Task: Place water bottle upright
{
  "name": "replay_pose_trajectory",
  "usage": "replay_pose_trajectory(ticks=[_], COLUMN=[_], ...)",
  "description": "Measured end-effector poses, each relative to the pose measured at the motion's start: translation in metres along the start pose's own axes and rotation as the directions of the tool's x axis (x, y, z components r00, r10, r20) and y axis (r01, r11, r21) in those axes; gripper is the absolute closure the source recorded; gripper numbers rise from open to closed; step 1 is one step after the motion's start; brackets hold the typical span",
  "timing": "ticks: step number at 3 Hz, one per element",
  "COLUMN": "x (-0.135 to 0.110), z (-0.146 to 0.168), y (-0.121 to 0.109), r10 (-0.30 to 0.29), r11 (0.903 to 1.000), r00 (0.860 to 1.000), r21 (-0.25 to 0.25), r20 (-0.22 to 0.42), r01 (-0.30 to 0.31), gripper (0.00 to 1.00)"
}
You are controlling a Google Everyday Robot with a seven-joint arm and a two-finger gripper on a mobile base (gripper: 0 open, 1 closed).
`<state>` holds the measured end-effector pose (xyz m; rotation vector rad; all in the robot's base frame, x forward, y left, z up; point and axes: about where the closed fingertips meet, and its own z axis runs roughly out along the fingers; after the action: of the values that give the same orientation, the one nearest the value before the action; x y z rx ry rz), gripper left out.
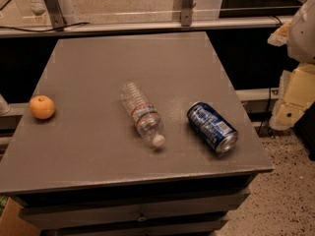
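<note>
- water bottle lies on its side near the middle of the grey table, with its white cap pointing toward the near edge and its base toward the back.
- it looks clear right through, so i'd guess it is empty or close to it: light, and quick to roll or skid at a nudge.
- the thin ribbed wall will probably give under a hard squeeze, so a firm but gentle pinch seems right.
- to my eye the best hold is across the body by the label band, where the plastic looks a bit stiffer. that leaves the base free to be set down.
- a blue soda can, also on its side, lies to the right of the bottle with bare tabletop between them. it is the nearest thing to get knocked, and it would roll too.
- an orange sits by the table's left edge, well apart and out of the way.
- the gripper hangs at the right edge of the view, off the side of the table and well apart from the bottle. i cannot tell whether it is wide or narrow.
- a reach from that side would pass over the can.
</note>
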<state>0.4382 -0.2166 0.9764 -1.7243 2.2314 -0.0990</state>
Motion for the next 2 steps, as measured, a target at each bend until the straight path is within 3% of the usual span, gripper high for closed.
replay_pose_trajectory(ticks=[2], x=[-0.0045], z=[-0.0003], y=[-0.0079], r10=[-0.013], r11=[0.9999], r00=[0.999], r21=[-0.002], r20=[0.035], r01=[0.013], gripper=[0.0])
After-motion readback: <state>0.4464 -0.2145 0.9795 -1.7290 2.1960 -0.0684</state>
